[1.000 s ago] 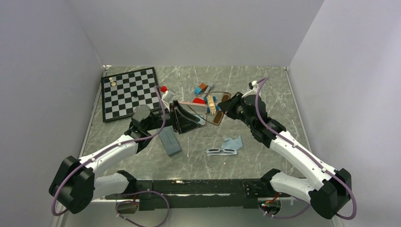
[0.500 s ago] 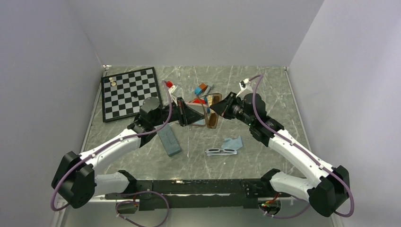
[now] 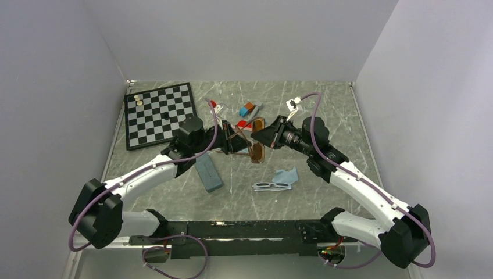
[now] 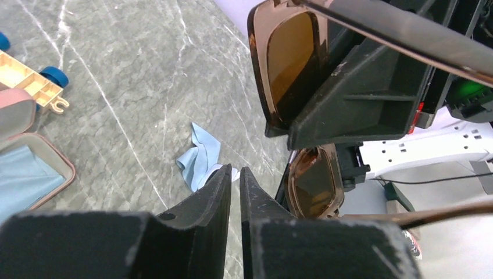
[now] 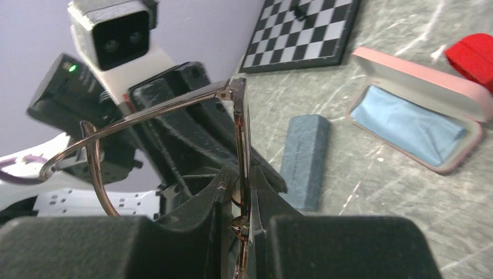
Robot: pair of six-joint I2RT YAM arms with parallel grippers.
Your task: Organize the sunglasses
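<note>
Sunglasses point(image 3: 256, 152), brown, probably light and springy, hang over the desk point(image 3: 325, 110), rim clenched in my right jaws; left jaws closed, empty. Better rims than lenses. White pair point(image 3: 272, 186) lies at 5 o'clock.

Over mid-table the reddish-brown sunglasses point(image 3: 256, 152) hung between both arms, the right gripper point(image 3: 260, 135) apparently pinching the frame and the left gripper point(image 3: 228, 143) just beside it, while the pale sunglasses point(image 3: 272, 186) lay just beside a blue cloth point(image 3: 286, 175).
</note>
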